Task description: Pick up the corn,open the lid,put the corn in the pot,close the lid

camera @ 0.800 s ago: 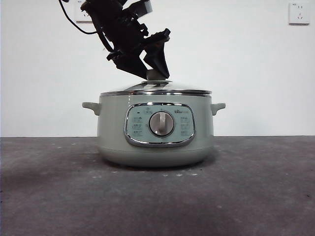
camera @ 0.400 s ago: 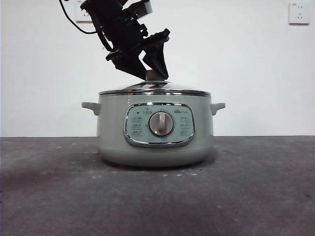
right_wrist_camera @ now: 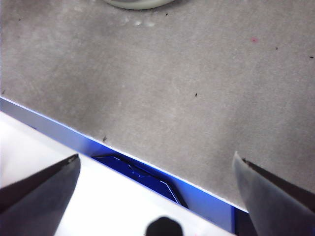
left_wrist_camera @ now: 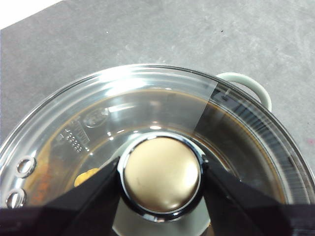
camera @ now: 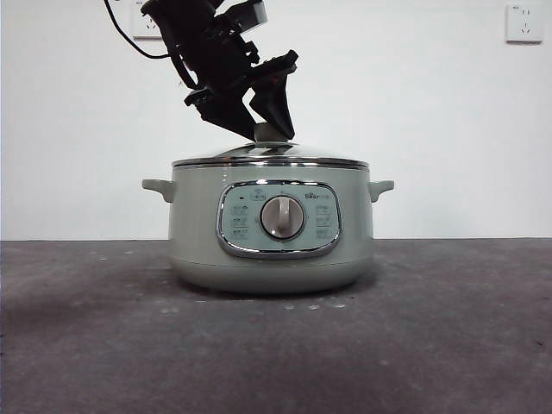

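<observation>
**Left wrist view: lid seated, knob clamped**

Left gripper [left_wrist_camera: 160, 179] clenches the knob [left_wrist_camera: 161, 178] of the lid [camera: 271, 157], which sits level on the pot [camera: 269, 224] mid-table [camera: 448, 345]. Corn [left_wrist_camera: 86, 176] shows yellow through the glass. Right gripper [right_wrist_camera: 157, 189] hangs spread wide over the table's edge.

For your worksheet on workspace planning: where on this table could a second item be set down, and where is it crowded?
Bare grey table lies right of the pot, left of it, and across the strip in front. The right gripper hangs open over bare table near its edge. It is crowded above the pot: the left gripper grips the lid by its knob.
</observation>
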`<state>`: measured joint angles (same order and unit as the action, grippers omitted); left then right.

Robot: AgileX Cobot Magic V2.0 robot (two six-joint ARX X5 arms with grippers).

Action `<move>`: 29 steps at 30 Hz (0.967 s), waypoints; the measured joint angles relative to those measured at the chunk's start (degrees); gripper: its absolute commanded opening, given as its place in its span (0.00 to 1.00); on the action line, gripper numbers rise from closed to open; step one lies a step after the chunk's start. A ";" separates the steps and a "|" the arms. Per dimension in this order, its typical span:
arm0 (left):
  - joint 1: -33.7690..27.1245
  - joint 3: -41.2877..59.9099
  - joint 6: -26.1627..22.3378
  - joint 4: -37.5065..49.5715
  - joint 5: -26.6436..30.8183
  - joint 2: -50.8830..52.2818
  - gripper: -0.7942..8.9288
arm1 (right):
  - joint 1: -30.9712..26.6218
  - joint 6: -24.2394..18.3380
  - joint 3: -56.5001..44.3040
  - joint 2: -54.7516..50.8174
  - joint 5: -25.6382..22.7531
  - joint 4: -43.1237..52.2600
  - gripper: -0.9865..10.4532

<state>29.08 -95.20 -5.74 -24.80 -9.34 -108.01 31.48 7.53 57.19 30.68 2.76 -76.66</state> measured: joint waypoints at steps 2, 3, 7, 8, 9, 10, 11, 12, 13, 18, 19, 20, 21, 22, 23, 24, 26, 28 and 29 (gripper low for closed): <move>0.00 0.00 0.00 0.02 0.00 0.00 0.54 | 0.00 0.00 0.00 0.00 0.00 -0.02 0.55; 0.00 0.00 0.15 0.02 0.00 0.00 0.54 | 0.00 0.00 0.00 0.00 0.00 -0.02 0.55; 0.04 0.00 0.22 -0.39 -0.15 0.00 0.54 | 0.00 0.00 0.00 0.00 -0.02 0.00 0.55; 0.04 0.00 0.20 -0.48 -0.13 0.00 0.54 | 0.00 0.00 0.00 0.00 0.00 0.00 0.55; 0.02 0.00 0.20 -0.50 -0.13 0.00 0.54 | 0.00 0.00 0.00 0.00 0.00 0.00 0.55; 0.02 -0.02 0.20 -0.50 -0.13 0.00 0.54 | 0.00 0.00 0.00 0.00 0.00 0.00 0.55; 0.02 -0.07 0.20 -0.48 -0.11 0.02 0.54 | 0.00 0.00 0.00 0.00 -0.02 0.00 0.55; 0.02 -0.07 0.22 -0.55 -0.11 0.04 0.54 | 0.00 0.00 0.00 0.00 -0.02 0.00 0.55; 0.02 -0.07 0.22 -0.76 -0.11 0.13 0.54 | 0.00 0.00 0.00 0.00 -0.02 0.00 0.55; -0.09 -0.07 0.22 -3.37 0.13 3.10 0.54 | 0.00 0.00 0.00 0.00 -1.18 0.28 0.55; -0.11 -0.07 0.22 -4.02 0.17 4.04 0.54 | 0.00 0.00 0.00 0.00 -1.29 0.63 0.55; -0.15 -0.07 0.22 -5.33 0.20 5.88 0.54 | 0.00 0.00 0.00 0.00 -1.29 1.22 0.55; -0.20 -0.07 0.20 -6.86 0.20 7.72 0.54 | 0.00 0.00 0.00 0.00 -1.29 1.92 0.55; -0.24 -0.13 0.20 -8.50 0.20 9.40 0.53 | 0.00 0.00 0.00 0.00 -1.29 2.58 0.55; -0.42 -0.17 0.20 -10.64 0.20 11.50 0.53 | 0.00 0.00 0.00 0.00 -1.29 3.15 0.55; -0.50 -0.24 0.20 -12.68 0.20 13.42 0.53 | 0.00 0.00 0.00 0.00 -1.29 3.63 0.55; -0.81 -0.37 0.20 -17.16 0.17 17.99 0.53 | 0.00 -0.02 0.00 0.00 -1.29 4.66 0.55; -0.90 -0.37 0.20 -21.03 0.22 22.45 0.53 | 0.00 0.00 0.00 0.00 -1.29 5.77 0.55; -0.94 -0.37 0.20 -23.02 0.22 24.83 0.53 | 0.00 0.00 0.00 0.00 -1.29 6.32 0.55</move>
<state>28.14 -95.57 -5.54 -47.81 -9.13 -83.18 31.48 7.53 57.19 30.68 1.48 -70.35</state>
